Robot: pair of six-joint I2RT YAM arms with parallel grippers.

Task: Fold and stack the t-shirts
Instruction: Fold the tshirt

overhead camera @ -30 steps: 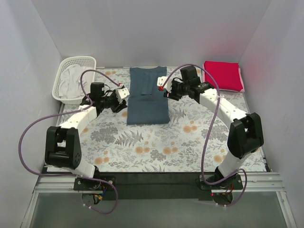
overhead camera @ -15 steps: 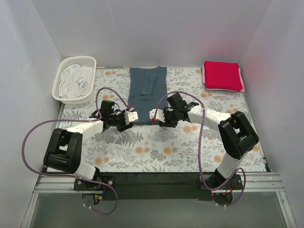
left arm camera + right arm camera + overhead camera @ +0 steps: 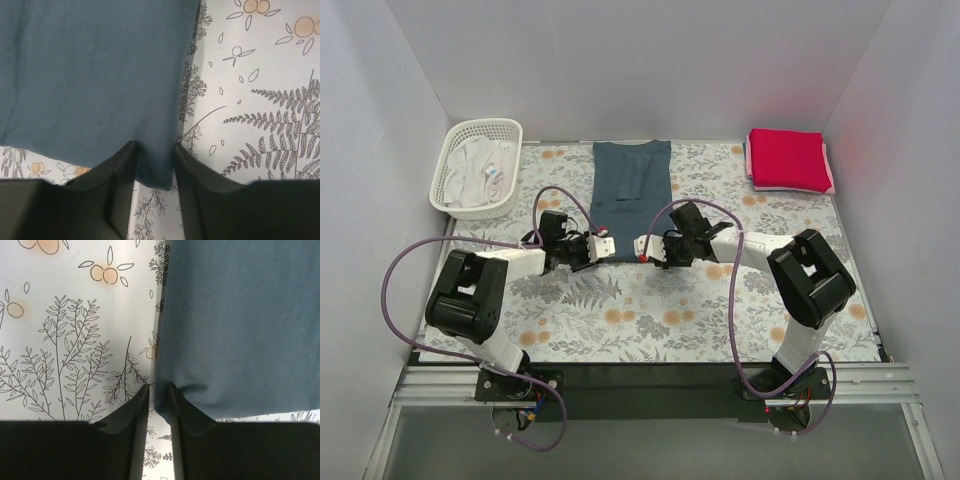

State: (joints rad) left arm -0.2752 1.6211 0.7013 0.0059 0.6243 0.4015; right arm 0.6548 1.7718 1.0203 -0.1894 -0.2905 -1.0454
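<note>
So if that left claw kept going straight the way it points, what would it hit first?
The dark blue t-shirt: its near corner already lies between the fingers of the left gripper, so it would likely push into that cloth at once; depth is hard to judge.

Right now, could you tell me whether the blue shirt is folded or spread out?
Partly folded: the blue shirt lies flat as a long narrow strip, sides folded in, its length not yet folded.

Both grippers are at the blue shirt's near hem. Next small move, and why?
Probably close the left gripper fully on its hem corner of the blue t-shirt. The right gripper looks nearly shut, with cloth puckered between its jaws; the left gap is wider and its cloth unpuckered.
</note>
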